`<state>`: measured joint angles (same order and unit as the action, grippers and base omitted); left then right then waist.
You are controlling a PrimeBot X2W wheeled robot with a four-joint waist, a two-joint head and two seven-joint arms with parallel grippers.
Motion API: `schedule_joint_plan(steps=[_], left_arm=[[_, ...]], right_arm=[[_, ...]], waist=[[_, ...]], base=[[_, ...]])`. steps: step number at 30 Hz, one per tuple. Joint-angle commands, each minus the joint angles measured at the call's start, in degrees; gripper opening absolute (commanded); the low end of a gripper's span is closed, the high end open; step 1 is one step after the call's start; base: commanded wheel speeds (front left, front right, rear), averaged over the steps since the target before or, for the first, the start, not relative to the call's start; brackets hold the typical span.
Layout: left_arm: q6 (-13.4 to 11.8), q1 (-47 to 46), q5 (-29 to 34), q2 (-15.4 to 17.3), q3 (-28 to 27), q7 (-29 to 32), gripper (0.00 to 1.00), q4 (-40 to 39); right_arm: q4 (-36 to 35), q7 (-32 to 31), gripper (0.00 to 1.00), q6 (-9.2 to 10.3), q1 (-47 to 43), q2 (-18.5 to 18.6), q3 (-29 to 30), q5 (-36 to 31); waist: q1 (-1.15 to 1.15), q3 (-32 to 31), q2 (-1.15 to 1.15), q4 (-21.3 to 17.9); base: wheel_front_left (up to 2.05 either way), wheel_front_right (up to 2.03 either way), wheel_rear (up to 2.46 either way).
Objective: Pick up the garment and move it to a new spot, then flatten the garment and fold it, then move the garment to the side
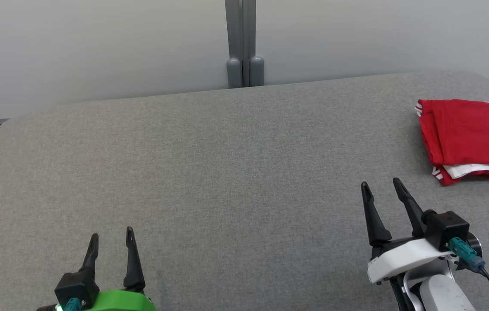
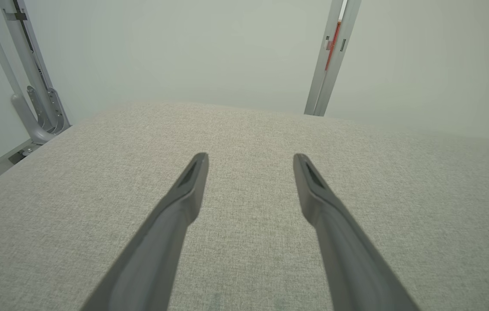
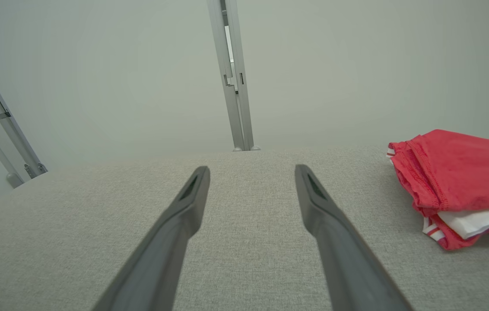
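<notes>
Late stage, probably the end of the task. The red garment (image 1: 471, 129) lies as a compact folded stack at the far right of the grey fabric-covered table (image 1: 227, 172), running off the right side of the head view. Its edges look squared and its layers stacked. A white layer and red-and-white striped trim peek out at the near edge, clear in the right wrist view (image 3: 465, 172). Judging from this, pick-up, flattening, folding and the move to the side all look done. Nothing obvious is left except perhaps retracting the arms.

The left gripper (image 1: 112, 232) is at the near left over bare table, fingers spread with nothing between them, as the left wrist view confirms (image 2: 249, 157). The right gripper (image 1: 380, 182) is at the near right, just short of the garment's near-left corner and not touching it. Its fingers are also spread and empty, with only table fabric seen between them (image 3: 251, 169).

Counts:
- One garment. Whether the white layer is its lining or a panel cannot be told.
- Two grippers, two dark fingers each.
- One table.
- One grey double post (image 1: 241, 43) against the pale wall panels behind the far edge.
</notes>
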<state>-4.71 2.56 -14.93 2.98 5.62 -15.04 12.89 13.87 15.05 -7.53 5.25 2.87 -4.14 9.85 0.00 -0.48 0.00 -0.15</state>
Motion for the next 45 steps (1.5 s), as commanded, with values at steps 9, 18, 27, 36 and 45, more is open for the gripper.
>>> schedule_joint_plan(steps=[9,18,27,36,45], left_arm=[[0.2,0.0,-0.1,0.0,-0.1,0.0,0.00,-0.1],[1.1,-0.4,-5.9,-0.1,-1.0,2.1,0.00,2.0],[2.5,-1.5,-14.8,-0.1,-2.4,4.5,0.00,1.8],[3.7,-2.5,-22.8,-0.1,-3.6,6.6,0.00,1.6],[4.8,-3.4,-29.9,-0.1,-4.8,8.6,0.00,1.5]], right_arm=[[0.2,0.0,0.00,0.00,0.0,0.0,0.0,0.2],[1.7,-1.6,0.00,-0.01,-1.1,-0.1,0.5,6.6],[1.5,-3.9,0.00,0.00,-0.7,0.2,1.6,16.2],[1.2,-6.0,0.00,0.01,-0.4,0.3,2.6,24.9],[1.1,-7.9,0.00,0.01,-0.2,0.4,3.5,32.5]], waist=[[0.00,0.1,0.00,0.1],[0.00,0.2,0.00,0.1],[0.00,0.2,0.00,0.1],[0.00,0.2,0.00,0.1],[0.00,0.3,0.00,0.1]], base=[[0.00,0.00,0.00],[0.00,0.00,0.00],[0.00,0.00,0.00],[0.00,0.00,0.00],[0.00,0.00,0.00]])
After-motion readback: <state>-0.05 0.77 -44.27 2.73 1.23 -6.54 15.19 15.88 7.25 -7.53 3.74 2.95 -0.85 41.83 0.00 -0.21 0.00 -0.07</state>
